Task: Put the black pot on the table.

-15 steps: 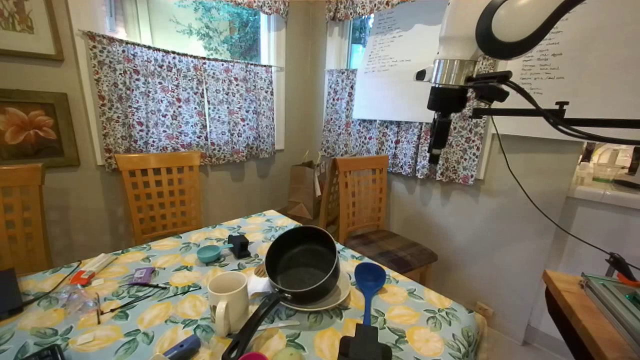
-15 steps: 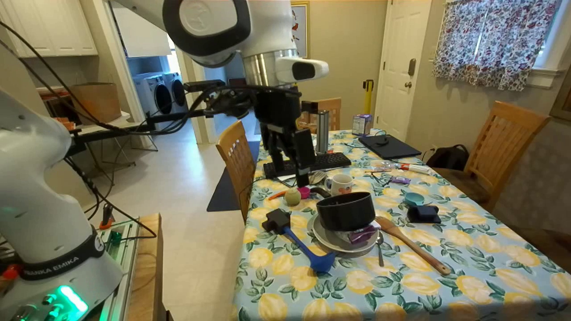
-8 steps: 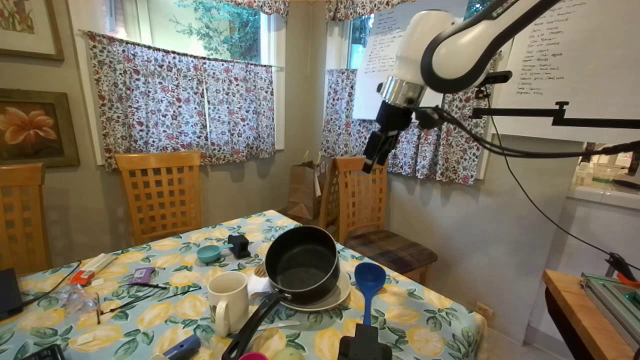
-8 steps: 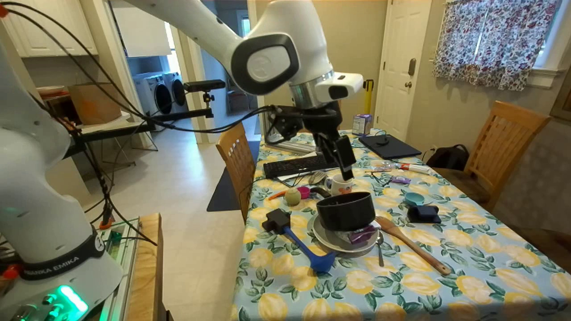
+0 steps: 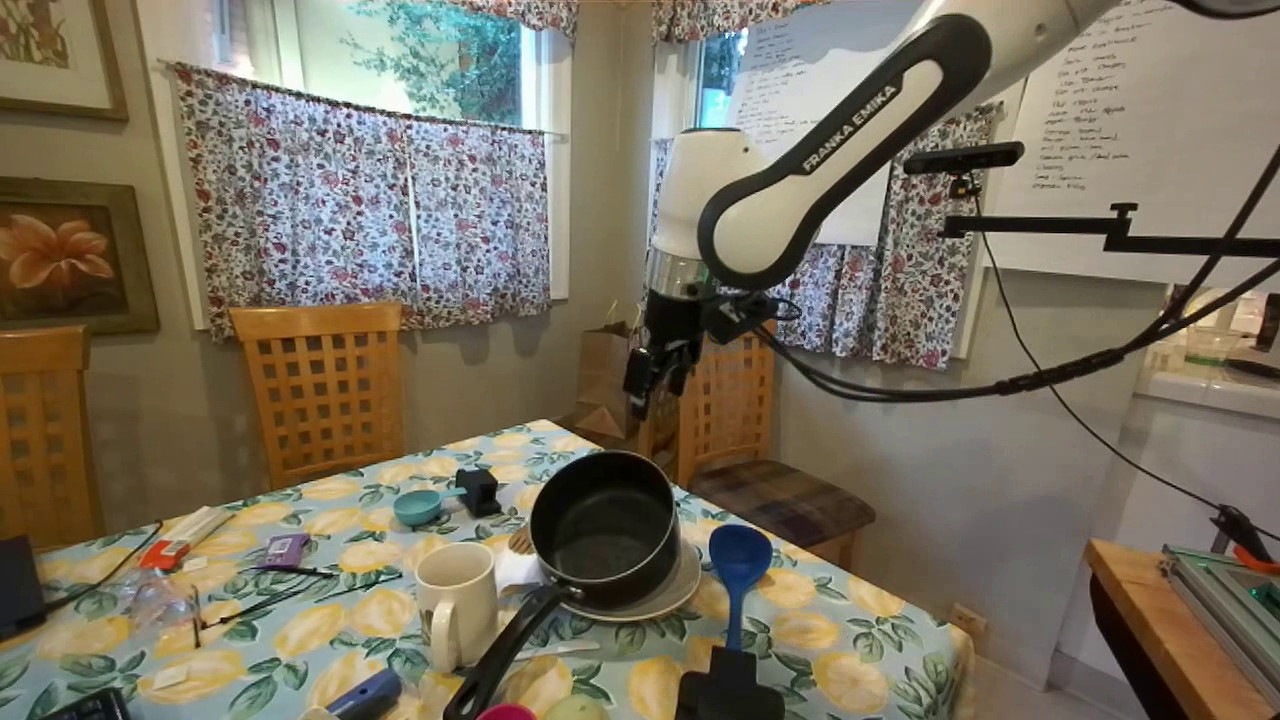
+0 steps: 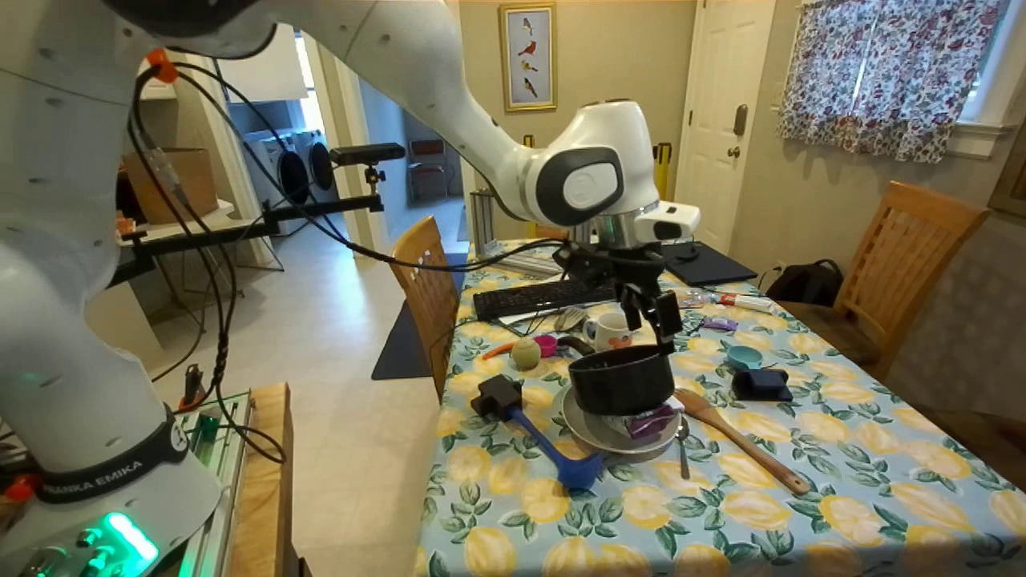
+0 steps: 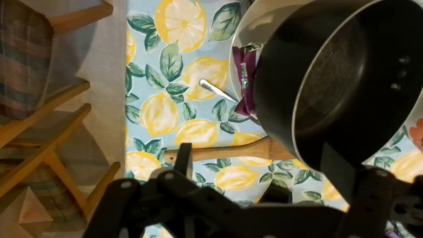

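The black pot [image 5: 605,530] sits tilted on the white plate [image 5: 683,592], its long handle [image 5: 510,650] lying past the white mug [image 5: 455,605]. It also shows in an exterior view [image 6: 621,385] and in the wrist view [image 7: 281,76]. A purple packet [image 6: 653,421] lies on the plate against the pot. The table [image 6: 874,521] has a lemon-patterned cloth. My gripper [image 5: 660,393] is above the table, close over the pot's rim side in an exterior view [image 6: 651,335]. In the wrist view the gripper [image 7: 259,160] is open with wide-apart fingers and nothing between them; the right finger overlaps the pot's rim.
A wooden spoon [image 6: 745,441], a metal spoon [image 6: 684,457] and a blue ladle [image 6: 553,453] lie round the plate. A teal cup [image 6: 744,357] and a black block [image 6: 761,386] stand nearby. A keyboard [image 6: 537,298] lies farther off. Chairs [image 5: 730,400] stand at the edges.
The arm has swung out over the table and the gripper has come down close to the pot. The pot, plate and other things have not moved.
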